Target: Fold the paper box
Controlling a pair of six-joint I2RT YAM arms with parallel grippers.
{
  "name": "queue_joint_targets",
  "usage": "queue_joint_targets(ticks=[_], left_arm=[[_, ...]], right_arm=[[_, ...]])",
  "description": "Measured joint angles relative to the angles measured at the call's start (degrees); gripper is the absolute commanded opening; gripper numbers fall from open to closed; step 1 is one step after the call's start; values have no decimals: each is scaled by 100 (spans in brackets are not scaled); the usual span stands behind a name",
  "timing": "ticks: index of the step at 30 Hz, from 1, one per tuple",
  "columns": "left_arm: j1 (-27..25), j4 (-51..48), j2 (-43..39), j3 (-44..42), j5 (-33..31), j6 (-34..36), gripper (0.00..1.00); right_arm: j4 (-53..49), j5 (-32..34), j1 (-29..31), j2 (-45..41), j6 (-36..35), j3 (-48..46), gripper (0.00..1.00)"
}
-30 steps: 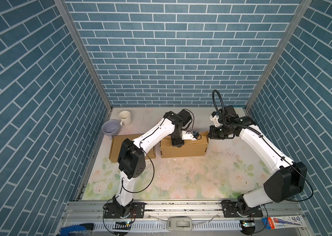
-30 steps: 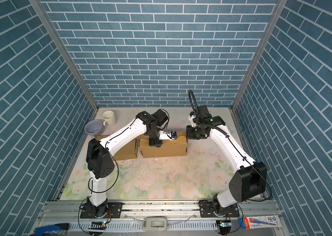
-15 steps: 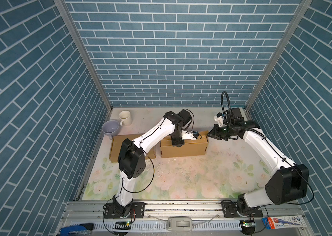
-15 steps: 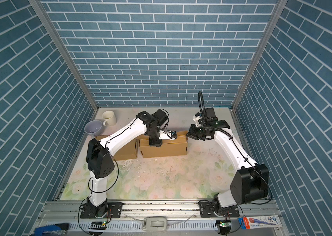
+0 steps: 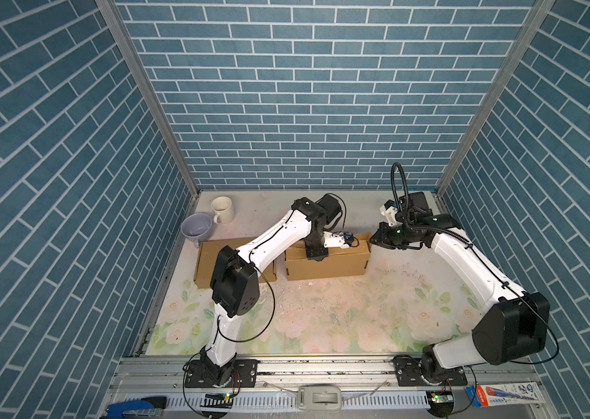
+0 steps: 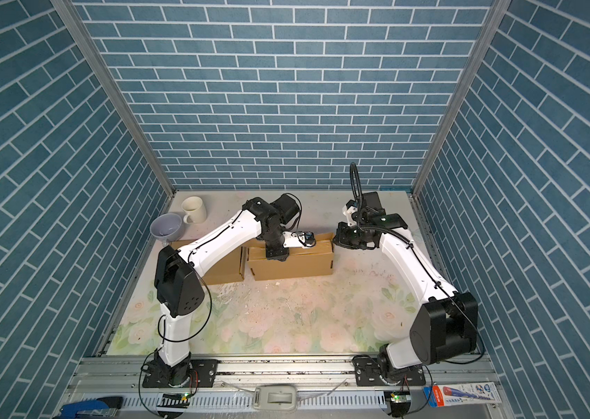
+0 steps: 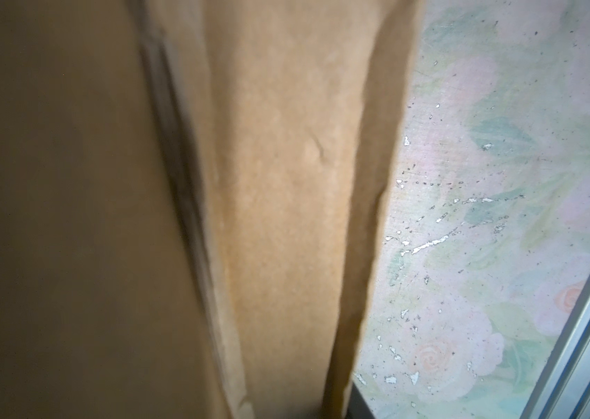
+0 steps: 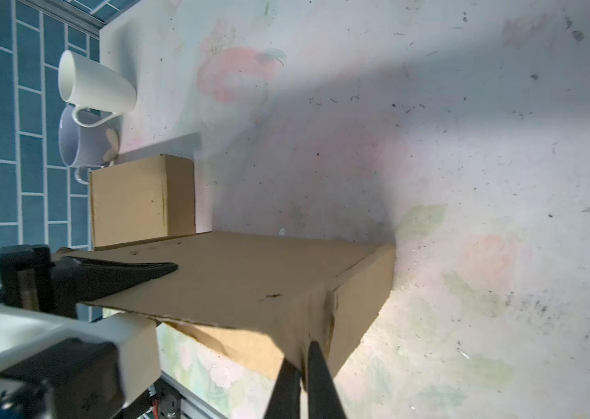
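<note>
Paper box (image 5: 326, 265): likely light, easily dented card; take flap edges.
Left gripper (image 5: 351, 242) on lid, closure unclear; right gripper (image 8: 306, 348) nearly closed, corner at tips.

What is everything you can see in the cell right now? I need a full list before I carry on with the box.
box: one, brown, mid-table, both hands at it
second box: one, brown, left of the first
mug: one, white, far left corner
cup: one, pale purple, beside the mug
table: one, flowered, scuffed
blue tool, beige device, printed packet: one each, along the front rail
arms: two, white with black joints, one each side
left hand: one, black, a finger pointing down against the box's back side
right hand: one, black, fingers together at the box's right-end corner
</note>
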Motion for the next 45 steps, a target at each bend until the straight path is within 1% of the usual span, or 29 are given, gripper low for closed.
queue_joint_targets(ticks=[5, 7, 11, 14, 18, 26, 32, 36, 45], left_arm=[[-26, 0, 11, 20, -20, -15, 31], [-26, -2, 13, 22, -20, -15, 31], [-26, -2, 20, 31, -17, -17, 31], [-26, -4, 24, 37, -15, -17, 31], [-26, -9, 37, 57, -13, -24, 31], [-24, -4, 39, 57, -11, -37, 31], [-26, 7, 39, 57, -22, -46, 32], [-26, 20, 39, 57, -42, -59, 36], [-37, 85, 39, 63, -199, -173, 51]], right_arm=[[-120, 181, 48, 98, -17, 63, 17], [-153, 232, 59, 125, -39, 98, 16], [-238, 367, 118, 177, -66, 219, 9], [-299, 481, 175, 225, -98, 304, 1], [-313, 518, 203, 236, -85, 328, 0], [-210, 170, 151, 236, 343, 317, 0], [31, 133, 114, 223, 380, 136, 0], [164, 212, 114, 142, 293, -15, 0], [435, 293, 114, 72, 184, -181, 0]])
